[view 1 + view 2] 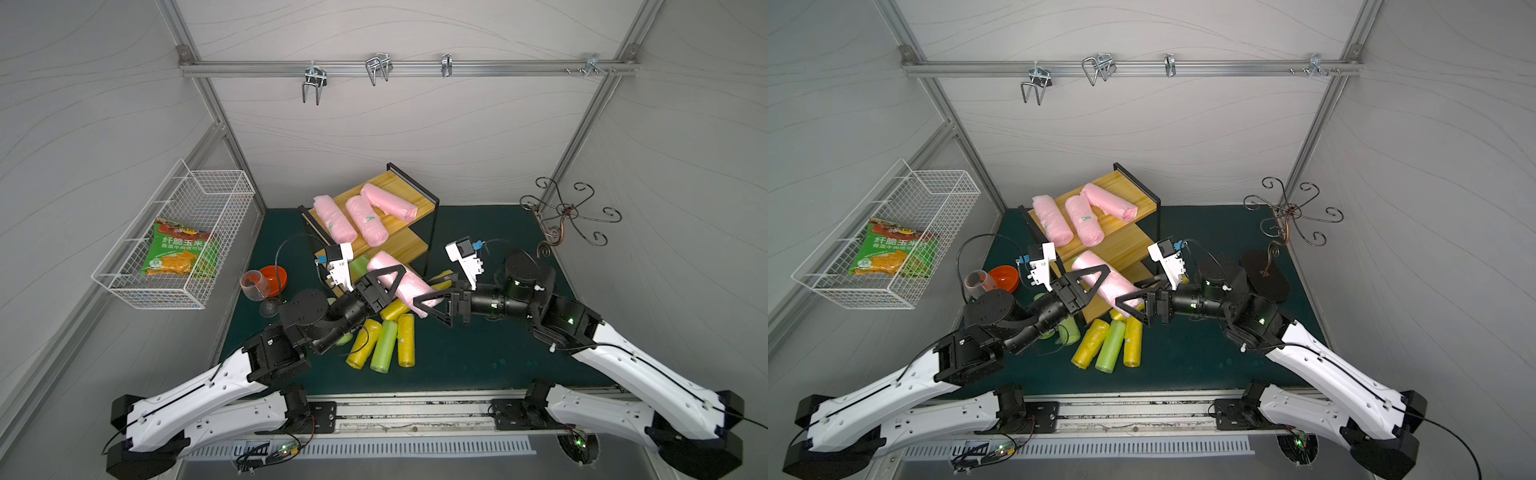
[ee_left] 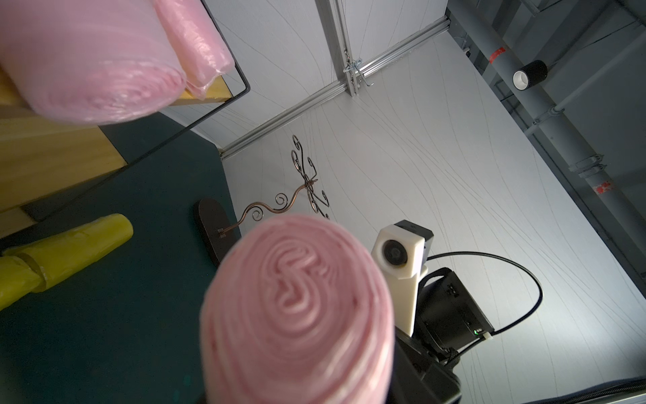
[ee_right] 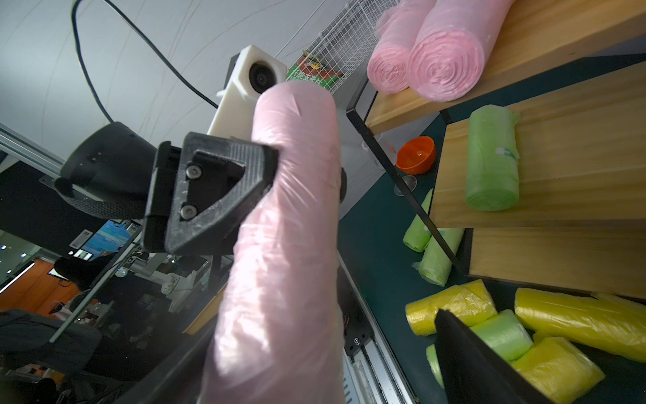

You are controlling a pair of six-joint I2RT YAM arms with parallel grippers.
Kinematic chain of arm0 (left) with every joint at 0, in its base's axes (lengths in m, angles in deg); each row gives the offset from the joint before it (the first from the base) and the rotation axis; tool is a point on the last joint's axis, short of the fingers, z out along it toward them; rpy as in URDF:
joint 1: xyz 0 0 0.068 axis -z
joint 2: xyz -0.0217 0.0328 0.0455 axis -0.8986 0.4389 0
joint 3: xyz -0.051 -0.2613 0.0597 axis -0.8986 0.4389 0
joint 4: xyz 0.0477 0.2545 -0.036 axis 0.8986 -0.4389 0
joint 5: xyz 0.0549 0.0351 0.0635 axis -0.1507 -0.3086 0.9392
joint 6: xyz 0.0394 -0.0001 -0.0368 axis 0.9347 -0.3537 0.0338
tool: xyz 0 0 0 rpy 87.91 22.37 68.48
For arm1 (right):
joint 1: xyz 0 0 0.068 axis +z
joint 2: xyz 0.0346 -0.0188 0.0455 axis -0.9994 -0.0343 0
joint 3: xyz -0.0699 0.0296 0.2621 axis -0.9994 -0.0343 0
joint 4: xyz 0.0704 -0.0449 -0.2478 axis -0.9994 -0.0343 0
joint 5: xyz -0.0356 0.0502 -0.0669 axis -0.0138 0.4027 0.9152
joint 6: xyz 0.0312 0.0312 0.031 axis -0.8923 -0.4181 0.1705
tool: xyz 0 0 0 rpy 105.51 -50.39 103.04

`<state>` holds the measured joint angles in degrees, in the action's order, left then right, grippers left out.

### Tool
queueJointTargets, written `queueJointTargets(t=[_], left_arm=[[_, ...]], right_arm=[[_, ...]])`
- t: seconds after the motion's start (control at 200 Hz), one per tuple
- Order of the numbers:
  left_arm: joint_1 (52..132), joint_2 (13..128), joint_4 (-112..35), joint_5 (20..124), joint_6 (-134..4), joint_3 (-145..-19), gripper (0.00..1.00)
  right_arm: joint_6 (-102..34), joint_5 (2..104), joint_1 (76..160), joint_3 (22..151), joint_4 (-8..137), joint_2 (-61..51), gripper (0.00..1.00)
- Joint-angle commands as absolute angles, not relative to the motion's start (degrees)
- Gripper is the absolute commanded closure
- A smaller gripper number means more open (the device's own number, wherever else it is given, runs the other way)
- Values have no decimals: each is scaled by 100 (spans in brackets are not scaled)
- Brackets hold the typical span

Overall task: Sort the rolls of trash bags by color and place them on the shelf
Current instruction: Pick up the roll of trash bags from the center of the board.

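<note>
Three pink rolls [image 1: 365, 220] lie on the shelf's [image 1: 407, 245] top board at frame centre, one green roll [image 3: 493, 161] on the middle board. The left gripper [image 1: 392, 278] clamps the fourth pink roll [image 1: 415, 286]; the right gripper [image 1: 426, 307] gapes around its end. Other green and yellow rolls [image 1: 384, 345] lie unsorted, lower centre

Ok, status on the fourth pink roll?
Left gripper shut on soft pink plastic roll, aloft. Right gripper open around its free end. Three pink rolls crowd top board of wooden shelf.
</note>
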<state>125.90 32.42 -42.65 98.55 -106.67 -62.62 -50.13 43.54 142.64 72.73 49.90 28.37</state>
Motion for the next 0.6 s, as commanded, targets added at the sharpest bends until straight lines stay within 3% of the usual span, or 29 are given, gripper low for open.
queueJointTargets(t=[0.0,0.185,0.425,0.595], left_arm=[[12593,3219,-3809,9789,-10704,-6310,100],[12593,3168,-3846,9810,-10704,-6286,100],[12593,3060,-3956,9910,-10660,-6276,100],[12593,3116,-3914,9867,-10643,-6310,100]], right_arm=[[-5173,4283,14226,7249,5430,2864,11],[-5160,4066,14226,7366,5410,2772,26],[-5200,3845,14223,7296,5362,3012,19],[-5415,3693,14224,7250,5576,2928,27]])
